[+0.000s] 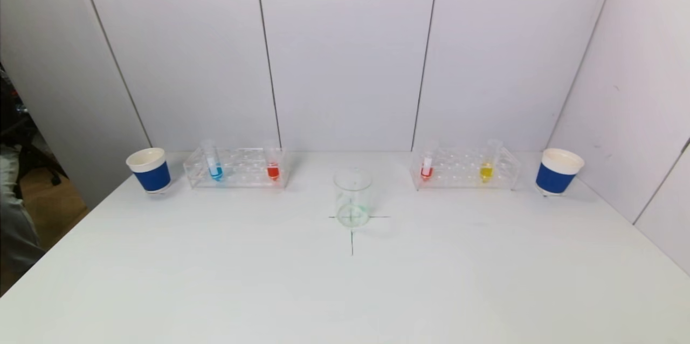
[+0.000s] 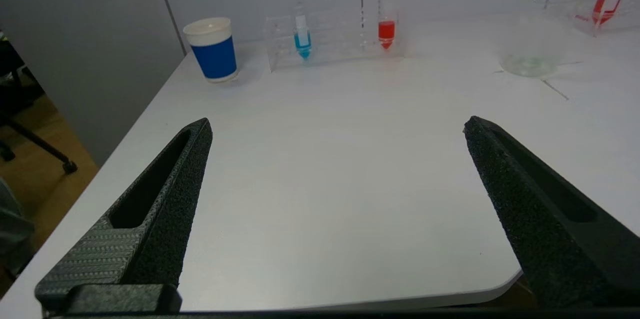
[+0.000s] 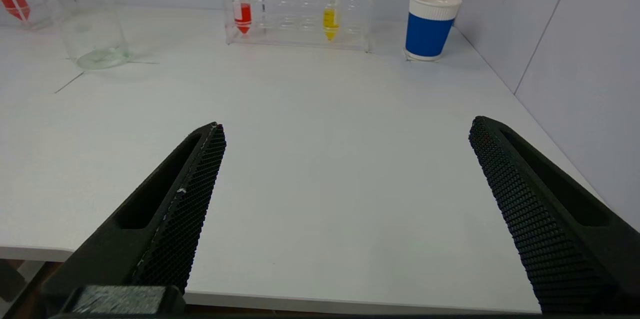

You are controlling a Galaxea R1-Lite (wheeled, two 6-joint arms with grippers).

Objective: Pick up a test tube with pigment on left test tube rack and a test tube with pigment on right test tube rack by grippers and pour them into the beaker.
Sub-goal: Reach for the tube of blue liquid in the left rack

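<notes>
1. Centrally in the head view, the clear beaker (image 1: 352,198) stands upright on a pen-drawn cross (image 1: 352,225) on the white table (image 1: 345,290)
2. Left of it, the left test tube rack (image 1: 237,169) holds a blue-pigment tube (image 1: 214,163) and a red-pigment tube (image 1: 273,166); a blue paper cup (image 1: 149,170) stands just beside the rack's outer end
3. At right, the right test tube rack (image 1: 466,169) holds a red tube (image 1: 427,166) and a yellow tube (image 1: 488,166), with a second blue cup (image 1: 558,171) beside it
4. Low in their wrist views, the left gripper (image 2: 337,126) and right gripper (image 3: 347,126) hang over the table's near edge, fingers spread wide apart, gripping nothing, well apart from the racks; bare table lies between
</notes>
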